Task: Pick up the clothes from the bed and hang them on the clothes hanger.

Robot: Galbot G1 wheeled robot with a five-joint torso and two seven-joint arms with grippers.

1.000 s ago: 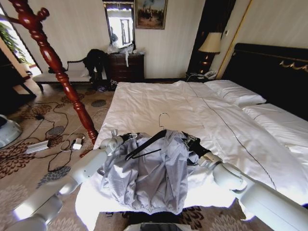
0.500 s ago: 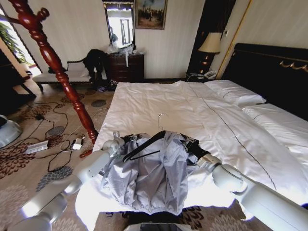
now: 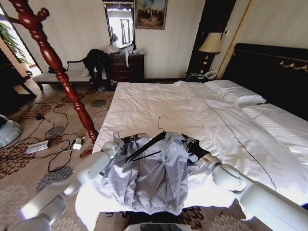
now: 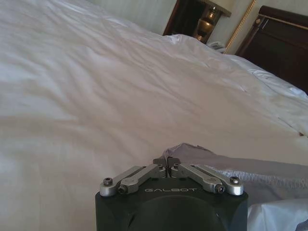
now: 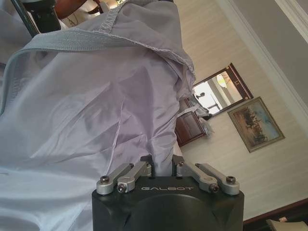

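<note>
- Nearest the camera in the head view, the thin light grey crumpled jacket (image 3: 153, 180) hangs spread between the two arms over the foot edge of the bed, its hem at about 6 o'clock.
- The slim black shoulder-shaped hanger (image 3: 147, 146) sits tilted inside the jacket's collar, its left end sticking out bare toward 9 o'clock and its thin silver wire hook (image 3: 162, 122) standing up at 12 o'clock of the garment.
- The left tool (image 3: 131, 139) comes in from 8 o'clock and meets the jacket's left shoulder; in the left wrist view the left tool (image 4: 167, 164) has its fingertips pinched together on a fold of the grey fabric (image 4: 231, 163).
- The right tool (image 3: 189, 143) reaches in from 4 o'clock at the jacket's right shoulder; in the right wrist view the right tool (image 5: 161, 168) has its fingers clamped around grey cloth (image 5: 96, 120) that bunches between them.
- Beneath and beyond lies the very wide bed with its wrinkled white duvet (image 3: 159, 103), pillows toward 2 o'clock against the black headboard (image 3: 269, 72).
- At 10 o'clock stands a tall red turned-wood coat stand (image 3: 57, 67), leaning across the patterned carpet (image 3: 29, 159).
</note>
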